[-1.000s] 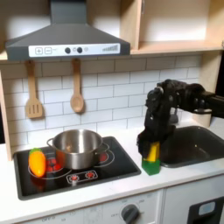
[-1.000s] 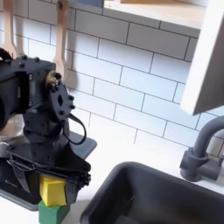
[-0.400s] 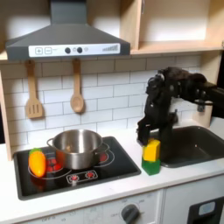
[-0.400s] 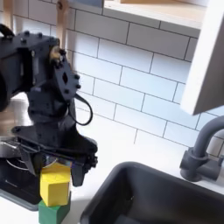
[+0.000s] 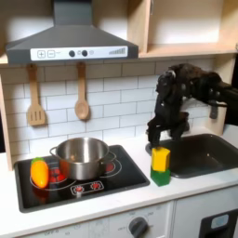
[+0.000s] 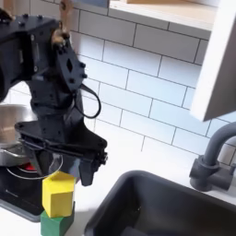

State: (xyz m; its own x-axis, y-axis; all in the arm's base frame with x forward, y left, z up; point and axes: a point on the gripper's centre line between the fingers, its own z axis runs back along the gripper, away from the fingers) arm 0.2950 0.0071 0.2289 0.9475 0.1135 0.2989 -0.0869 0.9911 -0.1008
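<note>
While the arm hangs over the counter, the closest thing to the camera in the second exterior view is the yellow block (image 6: 57,194) sitting right on top of the green block (image 6: 55,224), a little two-piece stack. In the first exterior view that stack stands on the counter, squeezed between the stove (image 5: 74,181) and the sink (image 5: 206,154). The gripper (image 6: 64,167) hovers just above the yellow block with its jaws spread, fingers clear of the block and nothing pinched between them. Left of the stack in the first exterior view, a silver pot (image 5: 81,156) sits on the stove. Further left of it is an orange-yellow toy (image 5: 39,172), too blurry to tell what it is.
</note>
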